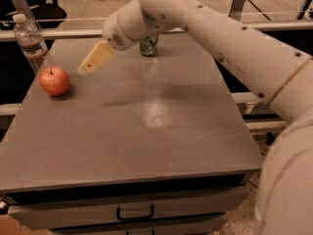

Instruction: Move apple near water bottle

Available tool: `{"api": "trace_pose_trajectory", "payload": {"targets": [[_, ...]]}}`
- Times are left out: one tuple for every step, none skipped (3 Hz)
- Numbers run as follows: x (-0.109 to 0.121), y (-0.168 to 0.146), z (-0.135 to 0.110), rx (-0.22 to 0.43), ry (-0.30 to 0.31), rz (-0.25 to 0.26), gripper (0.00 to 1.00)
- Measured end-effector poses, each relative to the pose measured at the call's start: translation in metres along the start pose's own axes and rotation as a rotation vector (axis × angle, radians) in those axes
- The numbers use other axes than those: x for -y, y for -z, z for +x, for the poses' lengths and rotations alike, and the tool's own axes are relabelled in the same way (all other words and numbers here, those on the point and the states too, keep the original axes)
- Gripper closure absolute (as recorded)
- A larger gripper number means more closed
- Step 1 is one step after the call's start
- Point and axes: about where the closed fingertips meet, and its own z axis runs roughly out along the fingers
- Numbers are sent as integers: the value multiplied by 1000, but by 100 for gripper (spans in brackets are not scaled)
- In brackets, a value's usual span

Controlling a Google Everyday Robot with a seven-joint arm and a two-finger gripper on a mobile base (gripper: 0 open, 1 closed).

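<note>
Your apple [54,81] sits beside the water bottle [32,44], so placement looks done. The claw [90,65] hovers clear, and its state cannot be told. Next, retract.

Office/lab, grey desk [146,146] w/ drawer [73,212], office chair [49,9], gripper [90,65] over desk

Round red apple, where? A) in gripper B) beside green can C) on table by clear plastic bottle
C: the round red apple rests on the grey table beside the clear plastic water bottle; the gripper hangs apart from it.
</note>
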Motion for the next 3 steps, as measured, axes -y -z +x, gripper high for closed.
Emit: {"api": "trace_pose_trajectory", "payload": {"targets": [[5,65,-9,182,5,-9,0],[10,141,2,327,37,21,0],[22,189,30,323,80,105,0]]}}
